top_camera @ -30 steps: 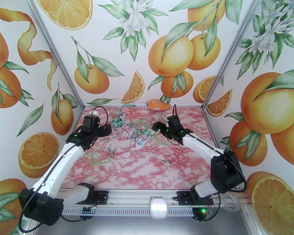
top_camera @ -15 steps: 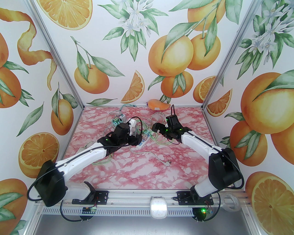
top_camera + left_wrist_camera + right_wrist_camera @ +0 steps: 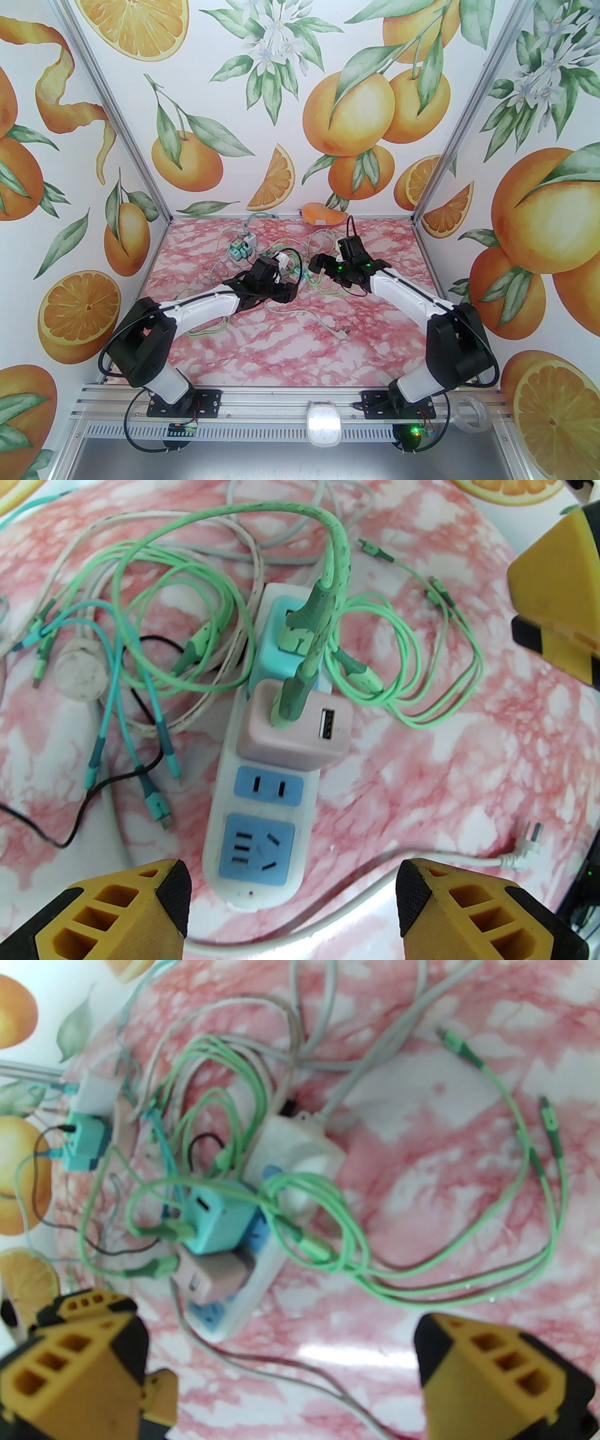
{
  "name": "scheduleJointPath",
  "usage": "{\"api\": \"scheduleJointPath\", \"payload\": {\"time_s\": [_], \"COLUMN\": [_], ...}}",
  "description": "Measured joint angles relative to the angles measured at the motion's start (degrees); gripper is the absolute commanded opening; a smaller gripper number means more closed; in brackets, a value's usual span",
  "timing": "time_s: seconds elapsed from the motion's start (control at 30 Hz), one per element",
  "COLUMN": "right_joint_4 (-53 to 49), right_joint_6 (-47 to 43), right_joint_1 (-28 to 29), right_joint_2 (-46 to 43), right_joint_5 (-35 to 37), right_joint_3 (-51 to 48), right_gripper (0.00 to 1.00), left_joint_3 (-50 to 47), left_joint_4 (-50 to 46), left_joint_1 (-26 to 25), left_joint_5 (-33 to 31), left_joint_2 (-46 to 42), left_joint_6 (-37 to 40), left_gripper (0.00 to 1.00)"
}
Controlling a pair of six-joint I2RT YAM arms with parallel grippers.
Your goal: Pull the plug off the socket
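The socket is a white power strip (image 3: 262, 808) with blue outlets, lying mid-table. A pink charger plug (image 3: 295, 733) and a teal charger plug (image 3: 281, 644) sit in it, each with a green cable (image 3: 328, 573). My left gripper (image 3: 293, 892) hovers over the strip's near end, open, its yellow fingers on either side and apart from it. In the top view the left gripper (image 3: 286, 293) covers most of the strip. My right gripper (image 3: 281, 1372) is open above the table, with the strip (image 3: 262, 1269) and teal plug (image 3: 220, 1218) ahead of it. The two grippers stand close, the right gripper (image 3: 318, 265) just behind.
Loose green, teal, white and black cables (image 3: 154, 634) tangle around the strip. Another cluster of teal adapters (image 3: 241, 248) lies at the back left. A loose white plug (image 3: 341, 333) lies nearer the front. An orange soft object (image 3: 324, 213) rests against the back wall.
My left arm has swung from the table's left side to the centre, ending above the power strip, with its jaws a little narrower. The right arm has barely shifted.
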Motion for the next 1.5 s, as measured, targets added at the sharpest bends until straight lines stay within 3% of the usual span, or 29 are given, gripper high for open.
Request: {"api": "scheduleJointPath", "payload": {"time_s": [0.23,0.67,0.83,0.9,1.13,1.5], "right_joint_4": [-1.4,-3.7,-4.1,-4.2,-4.2,-2.9], "right_joint_6": [-1.1,-1.6,-2.0,-2.1,-2.2,-2.5], "right_joint_1": [0.1,-0.5,-1.1,-1.2,-1.2,0.4], "right_joint_2": [5.6,5.7,5.7,5.7,5.7,8.5], "right_joint_5": [-2.8,-2.9,-2.9,-3.2,-4.5,-9.9], "right_joint_3": [3.4,4.6,4.5,4.5,4.5,4.7], "right_gripper": [0.97,1.00,0.98,0.96,0.92,0.87], "left_joint_3": [1.1,7.4,10.2,10.5,10.6,2.4], "left_joint_4": [3.3,5.7,6.2,6.2,6.3,6.1], "left_joint_1": [0.0,0.0,0.0,0.0,0.0,0.0], "left_joint_5": [0.4,-1.0,-1.1,-1.1,-1.1,-0.6], "left_joint_2": [5.6,12.7,15.8,16.5,16.7,9.6], "left_joint_6": [3.1,8.3,10.1,10.8,11.6,10.9], "left_gripper": [0.72,0.68,0.57,0.49,0.33,0.35]}}
